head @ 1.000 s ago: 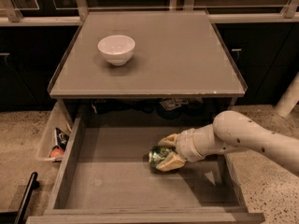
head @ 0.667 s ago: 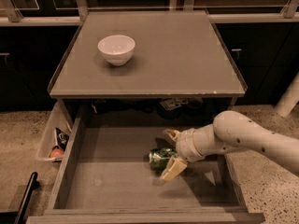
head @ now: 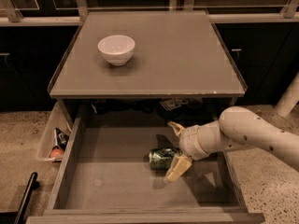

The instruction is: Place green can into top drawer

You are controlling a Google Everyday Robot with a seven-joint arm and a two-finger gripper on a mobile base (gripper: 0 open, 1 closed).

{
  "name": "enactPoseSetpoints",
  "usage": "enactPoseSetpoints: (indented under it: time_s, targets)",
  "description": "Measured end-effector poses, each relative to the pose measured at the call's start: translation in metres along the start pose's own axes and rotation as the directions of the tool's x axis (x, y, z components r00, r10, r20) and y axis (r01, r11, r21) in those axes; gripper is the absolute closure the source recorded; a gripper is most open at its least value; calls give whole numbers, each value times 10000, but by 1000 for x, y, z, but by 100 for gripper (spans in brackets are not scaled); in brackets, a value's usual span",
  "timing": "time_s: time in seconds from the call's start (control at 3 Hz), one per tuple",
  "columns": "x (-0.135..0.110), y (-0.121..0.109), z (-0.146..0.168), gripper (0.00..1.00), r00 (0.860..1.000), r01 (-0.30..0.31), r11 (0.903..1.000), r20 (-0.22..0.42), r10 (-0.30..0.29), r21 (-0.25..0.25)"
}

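The green can (head: 162,157) lies on its side on the flat grey bottom of the open top drawer (head: 112,181), right of the middle. My gripper (head: 176,148) reaches in from the right and is open. One yellowish finger (head: 175,127) is above and behind the can, the other finger (head: 178,167) is in front of it and lower. The can lies between the fingers, apart from them, and I am not holding it.
A white bowl (head: 116,49) stands on the flat grey cabinet top (head: 187,55) at the back left. A side bin (head: 53,143) left of the drawer holds small items. A dark bar (head: 25,197) slants at the lower left. A white post (head: 289,97) stands at the right.
My gripper has opened and let go of the green can, which now lies loose on the drawer bottom. The lower finger has swung forward and down.
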State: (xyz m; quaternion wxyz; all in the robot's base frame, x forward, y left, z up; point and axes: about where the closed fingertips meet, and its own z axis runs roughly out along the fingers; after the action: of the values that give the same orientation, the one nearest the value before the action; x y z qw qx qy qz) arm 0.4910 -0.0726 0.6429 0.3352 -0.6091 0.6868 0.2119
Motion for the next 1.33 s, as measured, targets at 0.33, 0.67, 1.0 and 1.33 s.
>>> enactPoseSetpoints:
  time_s: [0.33,0.67,1.0,1.33]
  targets:
    - [-16,-6,-39,0,9998,219,9995,-44,-218,228]
    - [-41,-13,-88,0,9979,630,9957,-207,-617,673]
    - [-65,-25,-132,0,9928,1155,9845,-484,-1100,1317]
    - [-92,-36,-164,0,9824,1810,9667,-793,-1691,1811]
